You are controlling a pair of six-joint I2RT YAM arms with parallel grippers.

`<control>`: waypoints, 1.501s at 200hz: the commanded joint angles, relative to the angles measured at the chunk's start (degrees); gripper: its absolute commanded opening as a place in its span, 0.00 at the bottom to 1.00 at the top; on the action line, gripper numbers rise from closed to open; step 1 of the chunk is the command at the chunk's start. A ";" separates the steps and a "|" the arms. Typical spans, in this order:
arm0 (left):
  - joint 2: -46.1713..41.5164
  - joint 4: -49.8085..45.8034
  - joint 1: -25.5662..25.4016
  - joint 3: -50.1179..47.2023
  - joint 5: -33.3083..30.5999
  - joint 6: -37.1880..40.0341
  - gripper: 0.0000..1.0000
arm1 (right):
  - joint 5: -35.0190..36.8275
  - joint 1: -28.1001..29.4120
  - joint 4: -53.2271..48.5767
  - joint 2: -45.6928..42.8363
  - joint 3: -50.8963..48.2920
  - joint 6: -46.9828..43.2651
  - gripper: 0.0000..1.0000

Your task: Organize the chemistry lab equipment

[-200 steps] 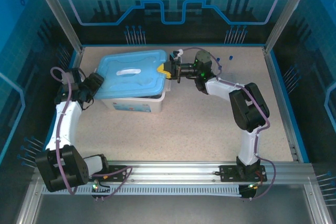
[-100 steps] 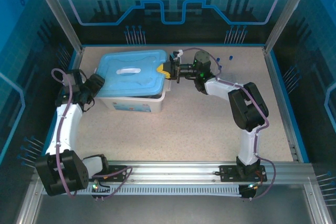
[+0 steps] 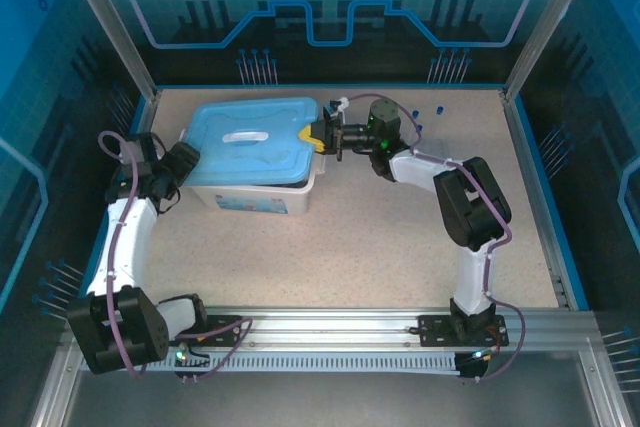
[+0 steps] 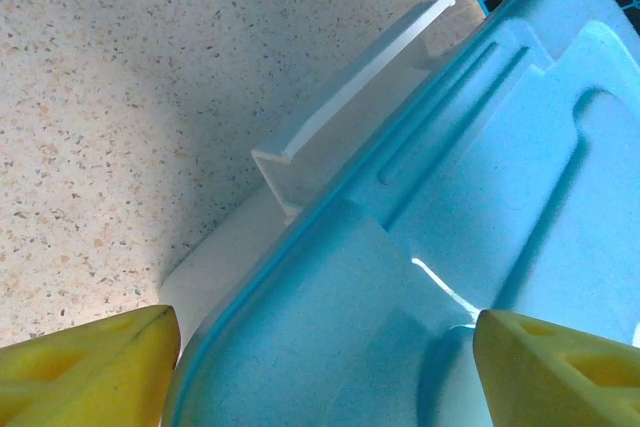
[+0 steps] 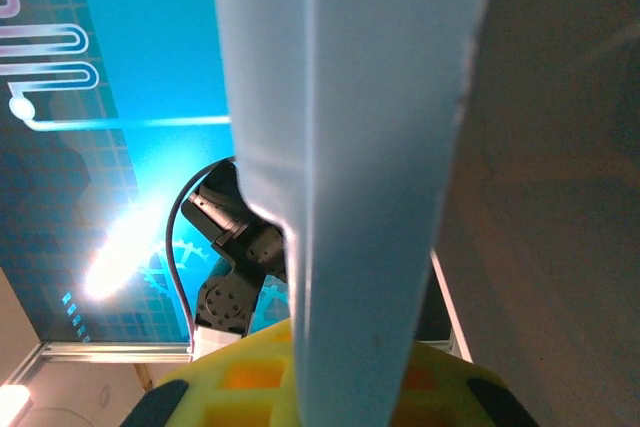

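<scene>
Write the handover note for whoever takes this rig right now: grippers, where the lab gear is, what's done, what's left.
Left gripper: open, fingers either side of the light-blue lid's left corner, not gripping.
Right gripper: shut on the lid's right edge.
Things: the lid sits over the white tub, so its contents are hidden. Small blue-capped pieces are at the back right of the table, too small to identify.
Done: cannot judge, as the tub's inside is covered.
Left: probably let go of the lid and seat it fully on the tub, then put the blue-capped pieces away.
</scene>
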 commanded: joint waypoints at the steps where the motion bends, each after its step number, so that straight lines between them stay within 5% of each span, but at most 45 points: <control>1: 0.58 -0.94 -0.89 -1.15 -0.31 0.61 0.78 | -0.04 -0.71 2.20 -2.14 -1.51 -0.63 0.11; 73: 0.85 -0.37 -2.71 -2.61 -0.86 0.44 0.78 | 0.55 -0.75 -3.80 -5.37 -3.30 -5.14 0.32; 135: 1.02 -0.57 -3.31 -2.67 -1.21 0.53 0.78 | 4.28 -1.92 -39.39 -13.96 -0.67 -29.15 0.48; 211: 0.96 -0.56 -4.98 -3.22 -1.20 0.59 0.78 | 11.50 -4.24 -58.64 -19.34 0.45 -42.94 0.51; 300: 0.92 0.40 -13.91 -6.88 -3.64 -1.65 0.77 | 18.18 0.07 -62.72 -18.32 6.43 -47.62 0.50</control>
